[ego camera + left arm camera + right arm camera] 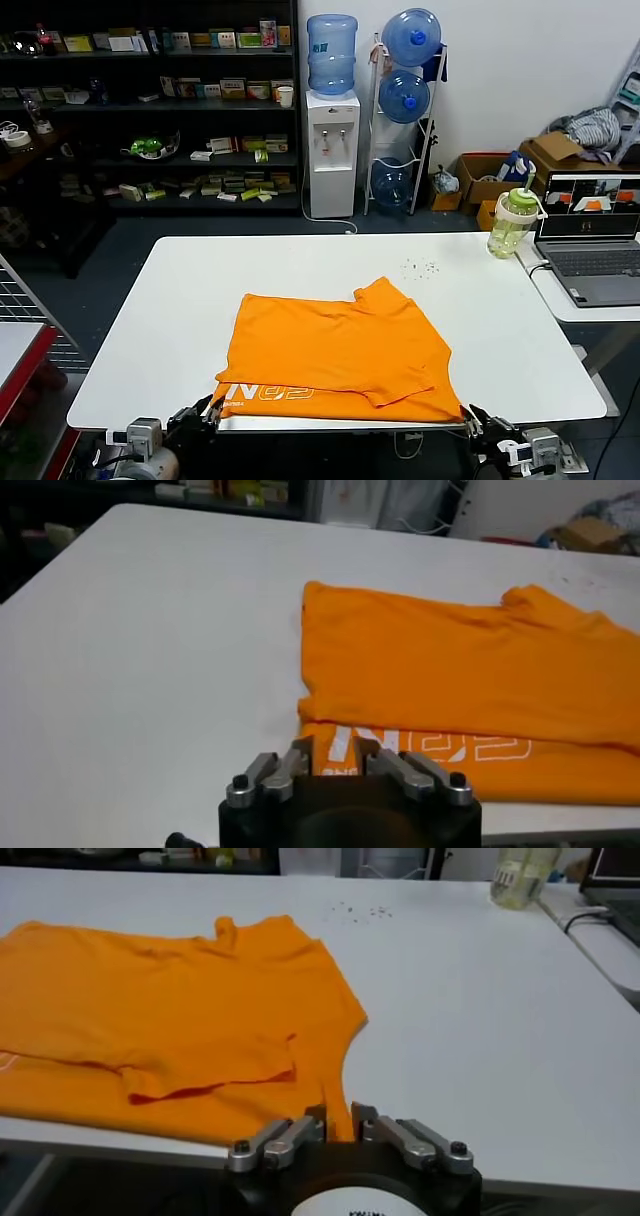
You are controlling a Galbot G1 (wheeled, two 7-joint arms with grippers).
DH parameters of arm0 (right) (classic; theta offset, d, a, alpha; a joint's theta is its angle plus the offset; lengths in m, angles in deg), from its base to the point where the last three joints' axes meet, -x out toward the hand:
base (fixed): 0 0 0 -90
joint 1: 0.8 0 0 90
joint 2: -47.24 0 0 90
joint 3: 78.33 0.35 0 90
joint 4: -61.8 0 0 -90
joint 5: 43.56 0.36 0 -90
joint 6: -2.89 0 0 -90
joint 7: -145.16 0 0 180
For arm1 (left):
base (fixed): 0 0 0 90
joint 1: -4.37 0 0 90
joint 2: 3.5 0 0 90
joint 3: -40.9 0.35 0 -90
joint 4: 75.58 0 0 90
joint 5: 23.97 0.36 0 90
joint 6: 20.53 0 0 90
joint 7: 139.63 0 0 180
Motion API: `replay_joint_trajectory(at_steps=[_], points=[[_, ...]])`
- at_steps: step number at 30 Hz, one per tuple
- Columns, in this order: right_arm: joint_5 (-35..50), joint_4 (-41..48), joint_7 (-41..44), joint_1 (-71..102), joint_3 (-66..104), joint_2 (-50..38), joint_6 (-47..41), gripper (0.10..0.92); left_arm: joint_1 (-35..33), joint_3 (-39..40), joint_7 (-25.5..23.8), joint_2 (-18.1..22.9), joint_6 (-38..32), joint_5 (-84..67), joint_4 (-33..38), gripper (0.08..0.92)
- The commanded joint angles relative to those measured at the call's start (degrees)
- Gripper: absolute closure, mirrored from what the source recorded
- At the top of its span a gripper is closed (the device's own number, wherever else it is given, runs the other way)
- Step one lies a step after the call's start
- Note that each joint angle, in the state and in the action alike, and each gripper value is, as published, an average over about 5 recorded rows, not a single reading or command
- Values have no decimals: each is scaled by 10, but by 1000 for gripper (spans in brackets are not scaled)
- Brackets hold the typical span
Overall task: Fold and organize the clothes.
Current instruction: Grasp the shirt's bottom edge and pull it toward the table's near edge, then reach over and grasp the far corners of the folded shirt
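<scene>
White worktop [180,330] fills my head view, with stocked shelves [150,110], a water dispenser [331,120] and a rack of blue bottles [405,100] along the far wall. I see the orange T-shirt [335,350] lying partly folded at the near edge, its upper layer doubled toward me so a strip of white lettering [270,392] shows near the left corner. My left gripper [335,755] sits at the shirt's near-left hem, jaws narrowly parted with orange fabric between them. My right gripper [338,1118] sits at the near-right corner, jaws likewise narrow around the hem. At far right stand a green-lidded bottle [513,222] and a laptop [590,235].
</scene>
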Motion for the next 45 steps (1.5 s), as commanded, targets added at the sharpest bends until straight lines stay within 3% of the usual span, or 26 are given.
replay_joint_trajectory(at_steps=[1, 6, 13, 19, 29, 45], points=[[6, -26, -3, -31, 14, -15, -4, 585, 21, -27, 7, -6, 9, -27, 25, 535], [5, 42, 7, -198, -51, -13, 17, 438, 125, -16, -32, 21, -18, -14, -41, 397], [27, 247, 0, -496, -210, 27, 29, 247, 325, 68, -80, 88, -42, 19, -222, 207], [46, 411, -1, -648, -301, 91, 11, 204, 471, 155, -93, 117, -25, -6, -373, 178], [36, 544, 12, -704, -340, 170, -29, 203, 531, 204, -125, 166, -8, 8, -490, 177], [26, 564, 29, -695, -342, 180, -40, 203, 539, 228, -141, 174, 0, 30, -527, 177]])
